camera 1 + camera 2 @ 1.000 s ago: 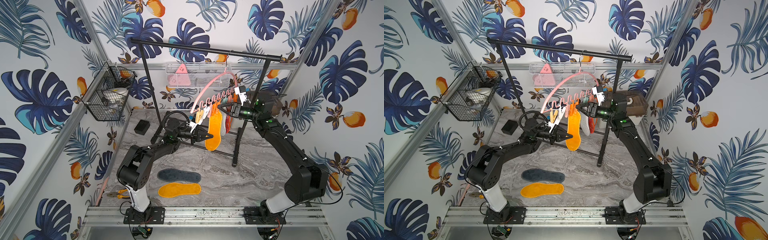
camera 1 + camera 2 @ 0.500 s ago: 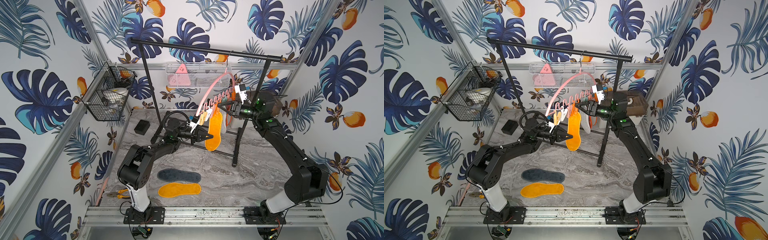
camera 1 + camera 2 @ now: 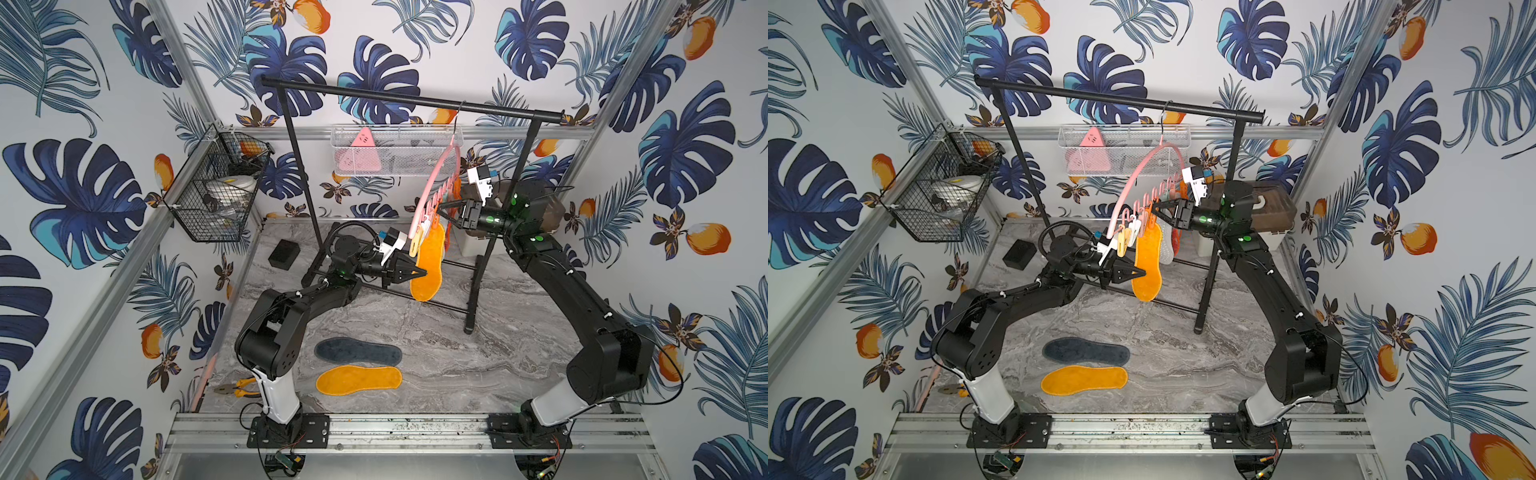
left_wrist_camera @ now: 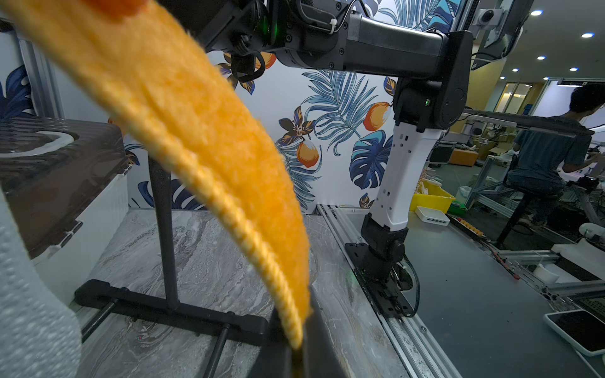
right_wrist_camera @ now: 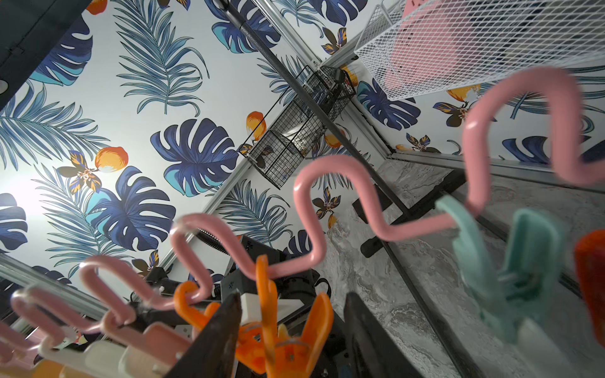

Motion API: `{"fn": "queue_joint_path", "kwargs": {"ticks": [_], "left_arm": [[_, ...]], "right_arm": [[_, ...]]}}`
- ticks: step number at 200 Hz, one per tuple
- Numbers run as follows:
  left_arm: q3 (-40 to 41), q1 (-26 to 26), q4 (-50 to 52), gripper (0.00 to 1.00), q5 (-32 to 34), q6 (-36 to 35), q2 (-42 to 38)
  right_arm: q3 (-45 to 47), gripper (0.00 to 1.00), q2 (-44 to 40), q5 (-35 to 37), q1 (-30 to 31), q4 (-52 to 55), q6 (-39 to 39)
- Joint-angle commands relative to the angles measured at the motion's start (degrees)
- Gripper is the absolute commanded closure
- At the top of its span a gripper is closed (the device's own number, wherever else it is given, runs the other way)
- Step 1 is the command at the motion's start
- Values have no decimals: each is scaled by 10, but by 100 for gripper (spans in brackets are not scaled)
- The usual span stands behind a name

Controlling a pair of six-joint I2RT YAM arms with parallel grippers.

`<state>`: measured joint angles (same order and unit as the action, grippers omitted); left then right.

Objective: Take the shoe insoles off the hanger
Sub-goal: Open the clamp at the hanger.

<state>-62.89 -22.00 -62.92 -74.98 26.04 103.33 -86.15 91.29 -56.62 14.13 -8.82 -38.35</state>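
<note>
Since a second ago the hanger has swung steeper on the black rail, and its clip bar now tips down toward your left gripper. That gripper is clamped tight on the lower edge of the hanging orange insole, with its forearm stretched low and nearly level. Your right gripper reaches in high, jaws half apart, straddling an orange clip and narrower than before. Below, a navy insole and a second orange insole lie side by side on the marble table, between leaf-print walls.
</note>
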Motion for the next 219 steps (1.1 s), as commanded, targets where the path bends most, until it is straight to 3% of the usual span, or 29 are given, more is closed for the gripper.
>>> {"fn": "queue_joint_path", "kwargs": {"ticks": [1,71,141,219], "left_arm": [[-5,0,-15,96,-10,7,1],[-3,0,-16,96,-9,8,2],[-3,0,-15,96,-8,12,4],[25,0,-23,97,-1,10,-4]], "right_arm": [[-5,48,-1,-3,0,0,0],[-4,56,-3,-3,1,-2,0],[-2,73,-5,6,1,6,9],[2,75,-14,22,1,21,31]]}}
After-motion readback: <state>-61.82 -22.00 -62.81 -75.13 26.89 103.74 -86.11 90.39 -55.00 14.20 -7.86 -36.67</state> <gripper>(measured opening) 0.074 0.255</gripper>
